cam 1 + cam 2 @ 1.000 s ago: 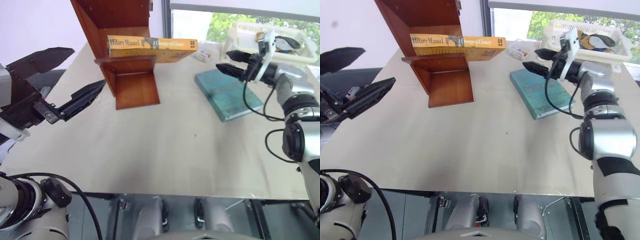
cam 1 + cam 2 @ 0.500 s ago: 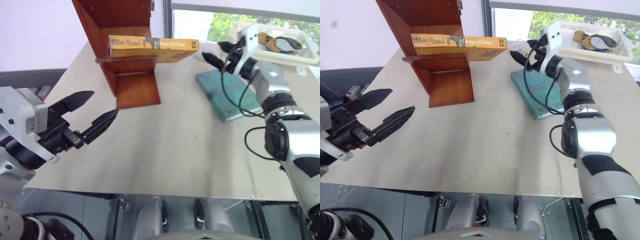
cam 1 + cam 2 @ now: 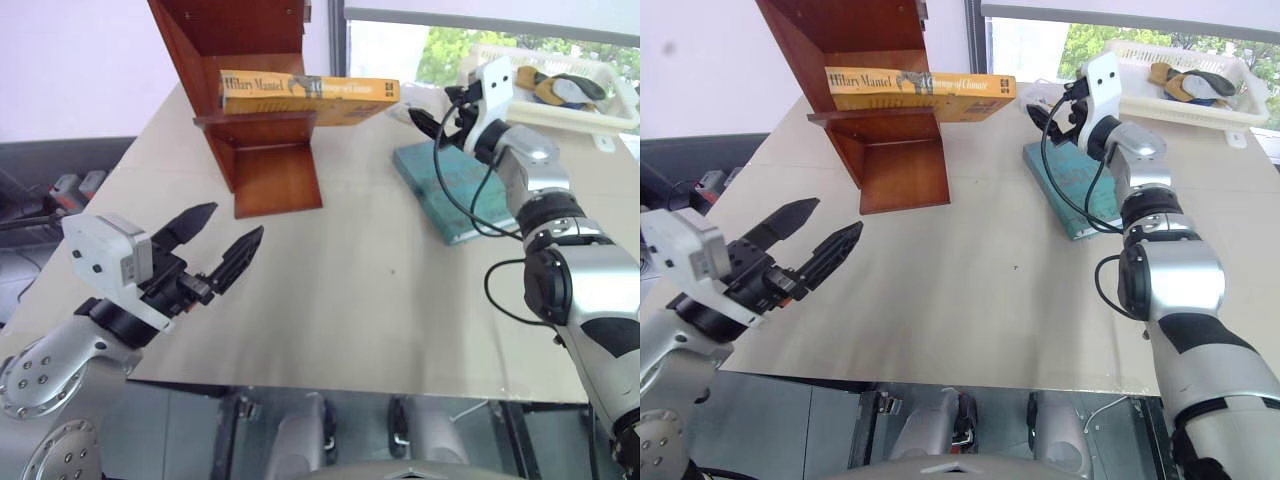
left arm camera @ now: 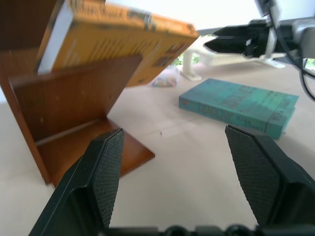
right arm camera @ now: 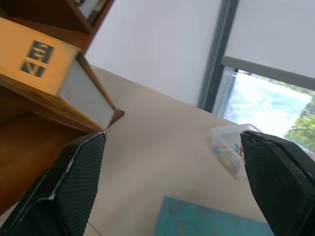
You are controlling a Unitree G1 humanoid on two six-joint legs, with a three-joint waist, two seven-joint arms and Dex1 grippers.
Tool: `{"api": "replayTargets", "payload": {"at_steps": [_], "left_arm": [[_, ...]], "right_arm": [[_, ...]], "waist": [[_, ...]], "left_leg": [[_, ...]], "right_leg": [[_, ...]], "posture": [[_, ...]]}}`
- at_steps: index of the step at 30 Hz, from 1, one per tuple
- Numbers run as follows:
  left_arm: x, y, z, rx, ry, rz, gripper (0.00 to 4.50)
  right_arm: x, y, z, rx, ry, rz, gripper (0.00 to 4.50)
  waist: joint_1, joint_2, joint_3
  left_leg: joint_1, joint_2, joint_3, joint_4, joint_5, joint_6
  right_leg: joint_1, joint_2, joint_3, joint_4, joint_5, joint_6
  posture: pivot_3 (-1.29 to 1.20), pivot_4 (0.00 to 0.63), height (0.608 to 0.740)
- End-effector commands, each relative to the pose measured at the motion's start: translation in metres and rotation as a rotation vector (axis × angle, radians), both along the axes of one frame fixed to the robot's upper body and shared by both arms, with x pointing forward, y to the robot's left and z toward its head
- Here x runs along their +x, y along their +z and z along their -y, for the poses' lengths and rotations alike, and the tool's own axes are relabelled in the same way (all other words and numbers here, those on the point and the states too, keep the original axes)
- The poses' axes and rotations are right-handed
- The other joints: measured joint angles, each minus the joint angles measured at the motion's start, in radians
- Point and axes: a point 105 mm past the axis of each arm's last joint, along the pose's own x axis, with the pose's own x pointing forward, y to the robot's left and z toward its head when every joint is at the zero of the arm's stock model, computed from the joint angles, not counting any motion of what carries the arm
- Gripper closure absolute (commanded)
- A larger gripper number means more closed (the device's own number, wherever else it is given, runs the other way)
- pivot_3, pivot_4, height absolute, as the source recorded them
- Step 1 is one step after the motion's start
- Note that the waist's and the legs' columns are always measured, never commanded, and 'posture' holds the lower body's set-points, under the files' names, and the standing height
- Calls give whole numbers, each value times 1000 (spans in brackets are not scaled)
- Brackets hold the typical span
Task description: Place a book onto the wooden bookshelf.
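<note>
My left gripper [image 3: 222, 243] stands with its jaws spread wide and nothing between them, low over the pale table [image 3: 380, 300], well in front of the wooden bookshelf [image 3: 262, 150]. My right gripper [image 3: 1052, 108] is likewise released and empty, held above the table just beyond the free end of the book [image 3: 308, 91] and over the far corner of the teal-green book [image 3: 455, 185]. The orange-yellow book, spine lettered "Hilary Mantel", lies flat on the bookshelf's lowest raised board, its far end overhanging the board toward my right gripper. The head views show the white plastic basket [image 3: 580, 85], which sits beyond the teal-green book. My left wrist view adds the orange book's near side with its black print, and the teal-green book's lettered spine. My right wrist view adds the white page edge of the overhanging end and a small clear packet [image 5: 227, 147] of coloured bits on the table beyond the shelf.
</note>
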Motion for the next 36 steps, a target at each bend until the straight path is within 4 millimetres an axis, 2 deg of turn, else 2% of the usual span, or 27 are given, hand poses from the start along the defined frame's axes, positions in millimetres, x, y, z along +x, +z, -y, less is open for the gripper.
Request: {"api": "replayTargets", "payload": {"at_steps": [1, 4, 12, 16, 19, 27, 31, 33, 35, 36], "left_arm": [[-1, 14, 4, -19, -9, 81, 874], [5, 9, 1, -42, 20, 54, 874], [20, -2, -4, -140, 78, -39, 874], [21, -7, 1, -130, 70, -60, 874], [20, -6, 3, -128, 59, -60, 874], [18, -13, 3, -97, 20, -101, 874], [22, -16, 1, -94, -7, -122, 874], [24, -21, 2, -84, -30, -145, 874], [26, -25, 3, -77, -41, -158, 874], [26, -28, 3, -60, -53, -168, 874]], "right_arm": [[-2, 27, -1, 95, -4, 98, 0], [-4, 29, -8, 139, 31, 108, 0], [-15, 27, -43, 217, 202, 115, 0], [-20, 26, -50, 234, 274, 118, 0], [-21, 22, -48, 221, 272, 115, 0], [-23, 7, -20, 122, 254, 96, 0], [-47, -7, 7, 42, 387, 49, 0], [-72, -16, 24, 5, 486, -1, 0], [-89, -22, 31, -21, 540, -36, 0], [-100, -31, 46, -44, 540, -85, 0]], "waist": [[0, 0, 0], [0, 0, 0], [1, 0, 0], [4, 0, 0], [2, 0, 0], [4, 0, 0], [10, 0, 0], [15, 1, 0], [25, 1, 1], [26, 2, 1]], "left_leg": [[0, 0, 0, 0, 0, 0], [0, 0, 0, -1, 0, 0], [0, 1, 0, -1, 0, 1], [0, 0, 0, -2, 0, 0], [0, 0, 0, -4, 0, 0], [0, 0, 0, -8, 0, 0], [-1, 0, 0, -9, 0, 0], [-1, 0, 0, -10, 1, 1], [-1, 0, 0, -11, 1, 1], [-1, 0, 0, -11, 1, 1]], "right_leg": [[0, 0, 0, 0, 0, 0], [0, 0, 0, 0, 0, 0], [0, 1, -1, -1, 0, 0], [0, 0, -2, -2, 0, 0], [0, 0, -2, -3, 0, 0], [-1, -1, -2, -5, 0, 0], [-1, -1, -2, -7, 0, 0], [-1, -1, -3, -8, 0, 0], [-1, -1, -3, -10, 0, 0], [-1, -1, -3, -10, 0, 0]], "posture": [[0, 150, 712], [0, 150, 712], [0, 150, 712], [0, 150, 712], [0, 150, 712], [0, 150, 712], [0, 150, 712], [0, 150, 712], [0, 150, 712], [0, 150, 712]]}}
